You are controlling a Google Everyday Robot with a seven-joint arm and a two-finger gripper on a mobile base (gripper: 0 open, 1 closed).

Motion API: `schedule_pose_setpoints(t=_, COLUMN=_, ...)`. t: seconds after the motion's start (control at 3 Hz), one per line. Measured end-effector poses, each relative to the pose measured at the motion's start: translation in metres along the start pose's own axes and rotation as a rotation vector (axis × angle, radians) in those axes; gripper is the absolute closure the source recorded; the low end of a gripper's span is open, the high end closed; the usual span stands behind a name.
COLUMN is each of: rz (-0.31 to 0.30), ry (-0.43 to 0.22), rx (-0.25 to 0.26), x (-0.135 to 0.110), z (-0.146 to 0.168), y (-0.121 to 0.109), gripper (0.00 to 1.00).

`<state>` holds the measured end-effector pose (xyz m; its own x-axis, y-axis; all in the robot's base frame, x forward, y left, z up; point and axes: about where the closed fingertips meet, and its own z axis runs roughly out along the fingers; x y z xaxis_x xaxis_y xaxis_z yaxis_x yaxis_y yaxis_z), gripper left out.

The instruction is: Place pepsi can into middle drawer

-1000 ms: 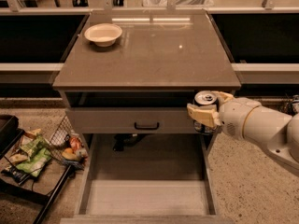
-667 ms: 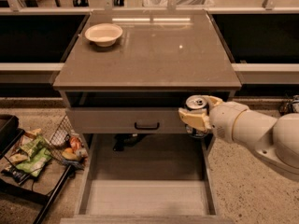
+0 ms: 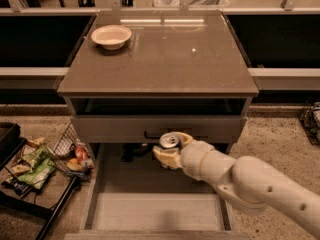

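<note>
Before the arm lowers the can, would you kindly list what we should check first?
1. Pepsi can held by the gripper, jaws closed on it: ok.
2. Can upright: ok.
3. Middle drawer pulled open: ok.
4. Can between the drawer's side walls: ok, seemingly over its rear.
5. Floor under the can bare: cannot tell, shadowed.
6. Bowl out of the way on the cabinet top: ok.
</note>
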<state>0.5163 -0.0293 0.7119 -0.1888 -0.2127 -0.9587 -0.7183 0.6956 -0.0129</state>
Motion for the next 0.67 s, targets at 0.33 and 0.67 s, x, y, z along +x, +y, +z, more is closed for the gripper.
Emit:
schedule_pose_setpoints(t=0.33, rz=-0.079, ry=-0.071, rx=-0.058, x=0.012, z=0.055, y=0.044, gripper=1.0)
schedule_pose_setpoints(t=0.67, rz=-0.081, ry=-0.109, rx=-0.108, x=0.045, z=0.106, y=0.073, gripper=1.0)
